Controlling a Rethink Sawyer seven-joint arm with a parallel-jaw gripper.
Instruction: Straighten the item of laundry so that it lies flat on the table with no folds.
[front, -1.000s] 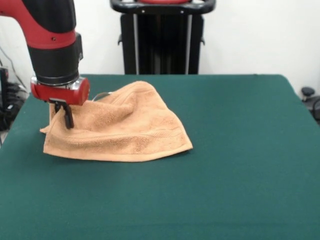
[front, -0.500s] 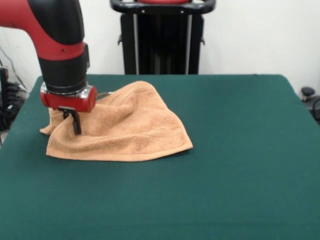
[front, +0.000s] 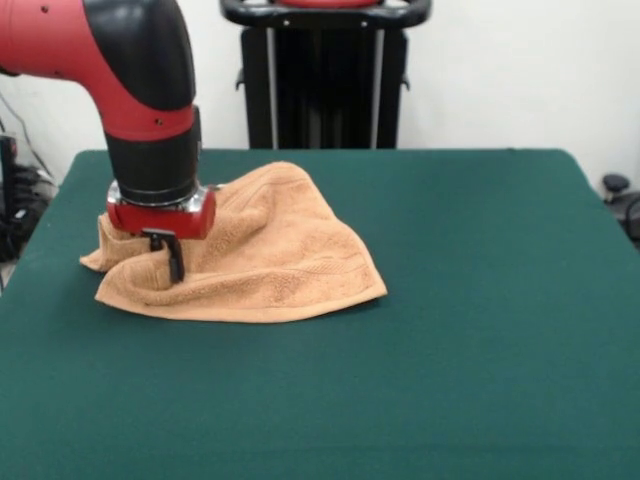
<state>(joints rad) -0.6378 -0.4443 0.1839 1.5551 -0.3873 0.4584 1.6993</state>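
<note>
The robot's gripper (front: 173, 262), its slim black fingers drawn together and pinching a fold of the orange-tan terry towel (front: 270, 265), hangs over the cloth's left part. The nubby towel lies rumpled in soft ridges on the left half of the dark green felt table (front: 480, 300).

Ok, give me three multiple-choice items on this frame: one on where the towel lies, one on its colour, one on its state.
1. Where on the table does the towel lie?
A. left part of the picture
B. right edge
C. near front edge

2. What colour is the towel?
A. white
B. orange-tan
C. blue

3. What state is the towel in?
A. flat, no folds
B. rolled into a tube
C. bunched, with folds

Answers:
1. A, it lies left of centre with bare green cloth to its right.
2. B, the terry is orange-tan against the green.
3. C, it humps up in ridges where the gripper comes down on it.
</note>
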